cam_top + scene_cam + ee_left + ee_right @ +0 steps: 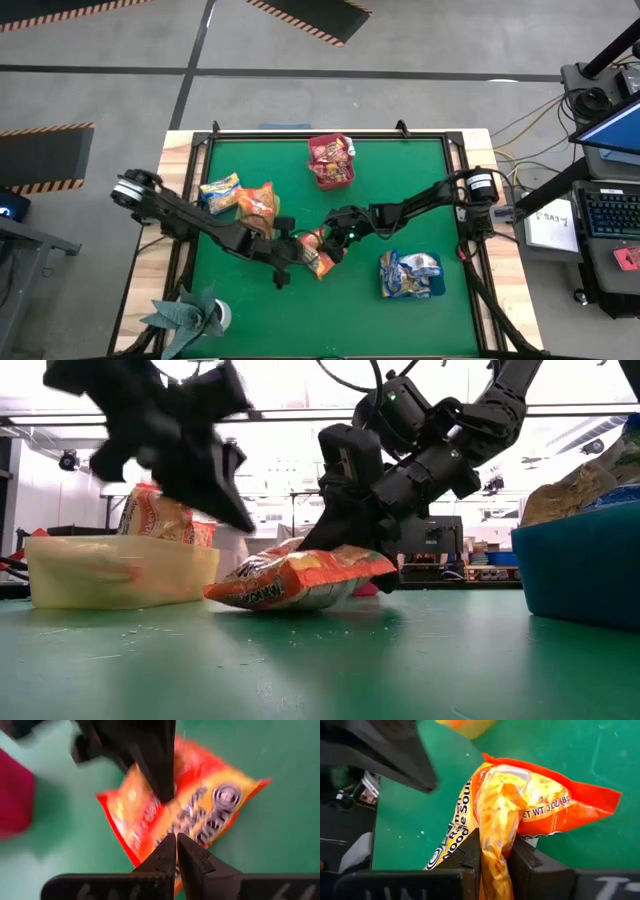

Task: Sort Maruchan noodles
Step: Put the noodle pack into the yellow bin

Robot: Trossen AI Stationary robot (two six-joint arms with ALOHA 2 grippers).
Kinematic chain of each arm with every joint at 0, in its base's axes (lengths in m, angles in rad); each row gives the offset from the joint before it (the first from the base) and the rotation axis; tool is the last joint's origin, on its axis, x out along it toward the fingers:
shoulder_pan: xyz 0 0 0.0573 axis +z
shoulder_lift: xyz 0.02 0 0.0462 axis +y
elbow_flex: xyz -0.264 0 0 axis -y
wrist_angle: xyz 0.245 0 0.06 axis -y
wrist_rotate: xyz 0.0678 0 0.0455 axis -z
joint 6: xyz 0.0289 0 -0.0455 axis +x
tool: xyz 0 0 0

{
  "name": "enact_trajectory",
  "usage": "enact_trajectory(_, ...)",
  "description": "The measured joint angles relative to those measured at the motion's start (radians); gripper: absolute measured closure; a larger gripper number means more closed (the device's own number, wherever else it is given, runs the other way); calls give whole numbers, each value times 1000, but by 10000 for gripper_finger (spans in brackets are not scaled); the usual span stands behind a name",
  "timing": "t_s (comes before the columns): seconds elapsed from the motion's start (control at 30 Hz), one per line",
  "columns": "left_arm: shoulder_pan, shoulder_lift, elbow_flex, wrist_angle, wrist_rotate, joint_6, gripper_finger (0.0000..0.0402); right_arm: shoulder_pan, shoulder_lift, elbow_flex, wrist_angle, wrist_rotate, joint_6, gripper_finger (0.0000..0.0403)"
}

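Right pincer (pixel 495 865) pinches orange packet (pixel 520 805), long axis lying flat along table.

An industrial lab or workshop is indicated: hazard-striped floor mats (pixel 310 18), a laptop (pixel 612 135), trailing cables (pixel 530 120) and ceiling lights (pixel 300 415) are seen around the green surface (pixel 420 190).

Three trays (pixel 331 178), two arms (pixel 200 222).

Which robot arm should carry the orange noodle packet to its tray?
Probably the right. The right gripper is already pinched on the orange packet mid-table. The left gripper is shut and empty just above it.
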Motion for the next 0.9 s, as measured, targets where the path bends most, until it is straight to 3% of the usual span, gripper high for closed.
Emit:
enact_trajectory(0.23,-20,-212,-1,5,-5,131,402,3,-44,0,36,7,-79,354)
enact_trajectory(0.37,-36,-344,-26,14,-84,206,402,13,-45,4,127,11,-128,355)
enact_trajectory(0.53,-46,-500,-102,139,-245,289,402,32,-45,59,133,149,-250,355)
enact_trajectory(0.8,-46,-676,-236,307,-275,310,402,37,-11,218,136,293,-445,355)
enact_trajectory(0.9,-50,-734,-255,330,-385,306,402,37,24,283,136,302,-503,355)
